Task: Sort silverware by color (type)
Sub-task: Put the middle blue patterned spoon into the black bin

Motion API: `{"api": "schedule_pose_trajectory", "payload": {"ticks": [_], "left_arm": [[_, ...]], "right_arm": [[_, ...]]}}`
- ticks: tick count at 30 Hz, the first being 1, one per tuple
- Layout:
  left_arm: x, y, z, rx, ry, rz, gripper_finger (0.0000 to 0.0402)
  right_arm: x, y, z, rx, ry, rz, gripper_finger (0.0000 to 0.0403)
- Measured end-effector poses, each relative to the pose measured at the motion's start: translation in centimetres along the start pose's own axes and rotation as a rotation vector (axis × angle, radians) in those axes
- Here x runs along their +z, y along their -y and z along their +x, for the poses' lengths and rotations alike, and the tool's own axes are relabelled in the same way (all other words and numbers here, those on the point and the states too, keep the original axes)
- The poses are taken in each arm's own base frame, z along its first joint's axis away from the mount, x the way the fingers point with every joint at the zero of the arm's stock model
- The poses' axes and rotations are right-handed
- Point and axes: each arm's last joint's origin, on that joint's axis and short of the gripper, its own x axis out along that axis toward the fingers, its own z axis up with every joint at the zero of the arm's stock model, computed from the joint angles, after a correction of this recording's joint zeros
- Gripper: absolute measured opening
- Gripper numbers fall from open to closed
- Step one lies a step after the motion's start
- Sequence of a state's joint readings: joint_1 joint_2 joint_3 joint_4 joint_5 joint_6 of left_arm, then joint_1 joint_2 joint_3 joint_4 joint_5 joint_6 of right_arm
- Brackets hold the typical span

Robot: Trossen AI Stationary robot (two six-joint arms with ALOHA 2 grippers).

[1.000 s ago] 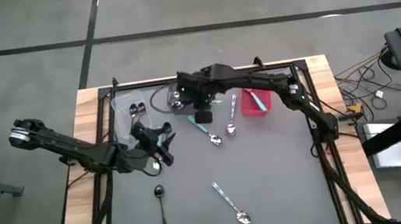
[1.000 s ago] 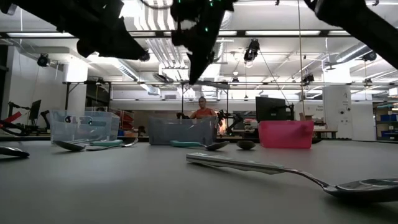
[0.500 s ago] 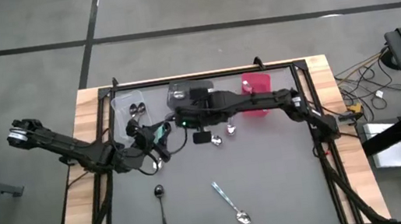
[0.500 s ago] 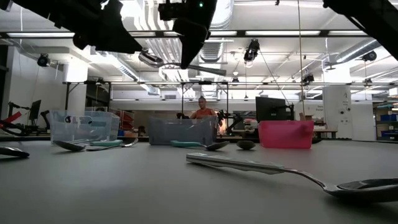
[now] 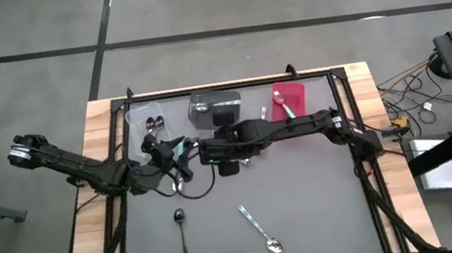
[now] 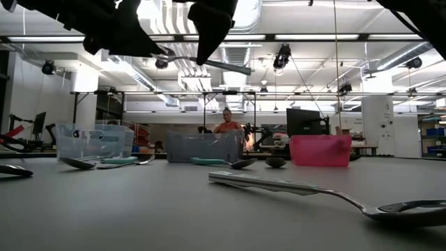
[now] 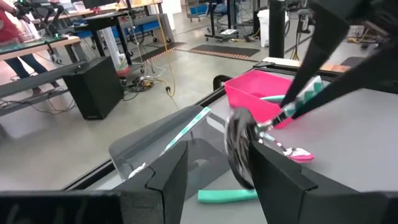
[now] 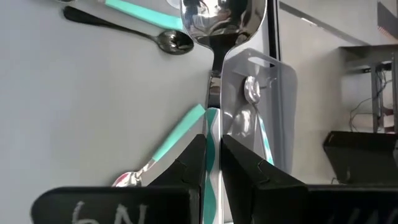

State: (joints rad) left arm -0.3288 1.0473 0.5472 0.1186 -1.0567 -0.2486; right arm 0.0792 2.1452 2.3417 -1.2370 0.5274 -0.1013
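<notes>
Grey table (image 5: 307, 195), workshop beyond. Right gripper (image 5: 210, 154), clamped on a teal spoon (image 8: 214, 56), has shifted left toward the left gripper (image 5: 179, 155), fingers shut.

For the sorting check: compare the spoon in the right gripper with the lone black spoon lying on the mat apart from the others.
Colour: the held spoon has a shiny silver bowl and a teal-patterned handle; the black spoon is dark all over.
Position: the held spoon is pinched in the shut right gripper, off the mat; the black spoon lies flat on it, untouched.
Both are slim spoons, not yet binned.
</notes>
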Motion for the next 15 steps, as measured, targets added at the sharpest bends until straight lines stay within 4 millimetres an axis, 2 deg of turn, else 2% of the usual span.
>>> {"api": "schedule_pose_trajectory", "payload": {"ticks": [6, 15], "left_arm": [[0.33, 0.08, -0.01, -0.006, 0.019, -0.005, 0.013], [0.38, 0.1, -0.01, -0.009, 0.022, -0.02, 0.0018]], "right_arm": [[0.08, -0.43, -0.25, 0.004, 0.008, -0.007, 0.0028], [0.19, -0.37, -0.23, 0.002, 0.018, 0.004, 0.0028]]}}
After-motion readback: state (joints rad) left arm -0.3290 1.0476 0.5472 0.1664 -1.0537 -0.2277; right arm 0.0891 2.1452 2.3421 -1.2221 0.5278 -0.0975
